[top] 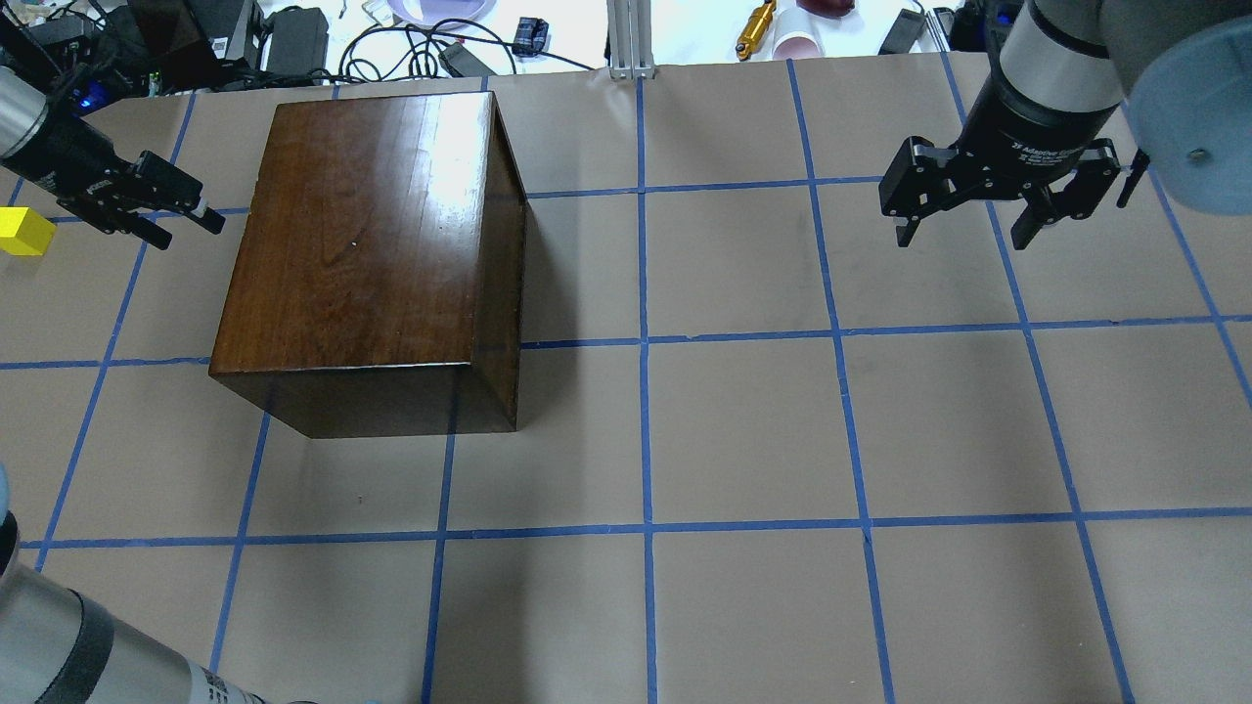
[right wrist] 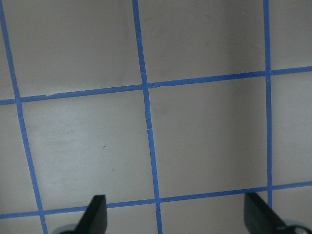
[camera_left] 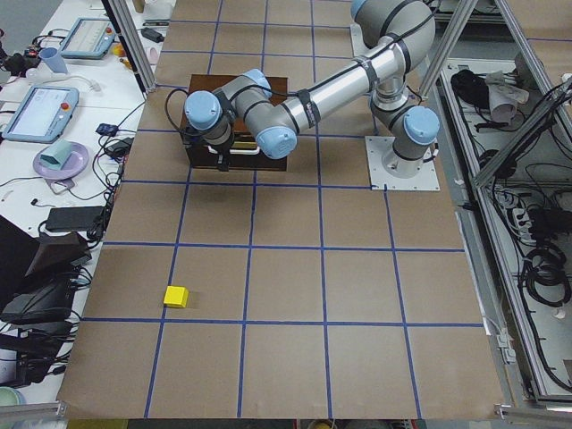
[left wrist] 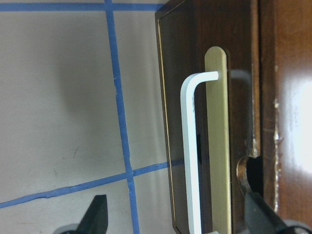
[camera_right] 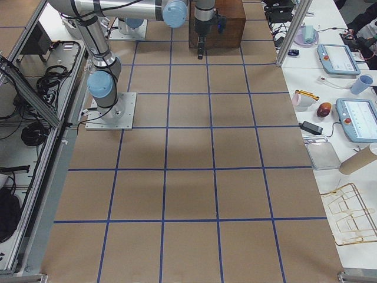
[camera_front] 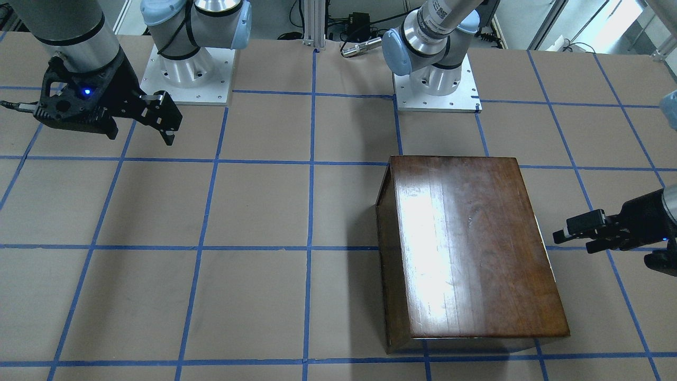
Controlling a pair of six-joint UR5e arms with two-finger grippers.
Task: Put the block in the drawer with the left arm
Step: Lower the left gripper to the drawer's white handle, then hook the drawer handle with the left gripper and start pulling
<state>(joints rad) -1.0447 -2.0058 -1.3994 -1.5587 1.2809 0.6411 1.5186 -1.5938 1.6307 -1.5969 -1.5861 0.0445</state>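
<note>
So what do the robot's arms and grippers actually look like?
The left arm and right arm are silver-grey tubes with pale-blue joint caps. The left gripper and right gripper are black, angular, two-fingered; the right one bears white lettering and a small blue light.

The left gripper (top: 192, 232) hangs between the block (top: 22, 232) and the box's (top: 362, 244) drawer (left wrist: 176, 73).

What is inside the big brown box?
Nothing inside shows. The box has its drawer shut, so only the dark front and white handle can be seen. The yellow block lies outside on the table, so it isn't in there.
</note>
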